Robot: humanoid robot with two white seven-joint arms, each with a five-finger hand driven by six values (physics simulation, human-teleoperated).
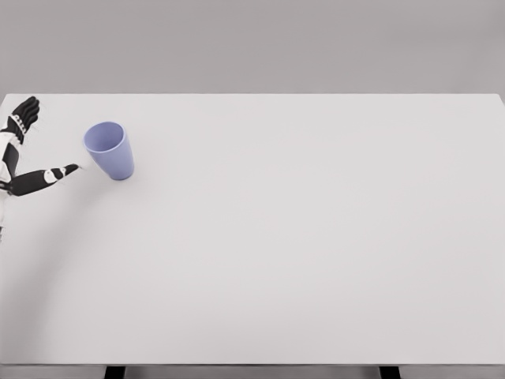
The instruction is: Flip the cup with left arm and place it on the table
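A light blue cup (109, 149) stands upright on the white table (300, 237) near the far left, its open mouth facing up. My left hand (24, 150) is at the picture's left edge, just left of the cup, with its fingers spread wide. One black fingertip (72, 168) reaches toward the cup's lower side, close to it; I cannot tell whether it touches. The hand holds nothing. My right arm does not show.
The table's far edge runs across the top of the view and its front edge along the bottom, with dark legs showing below.
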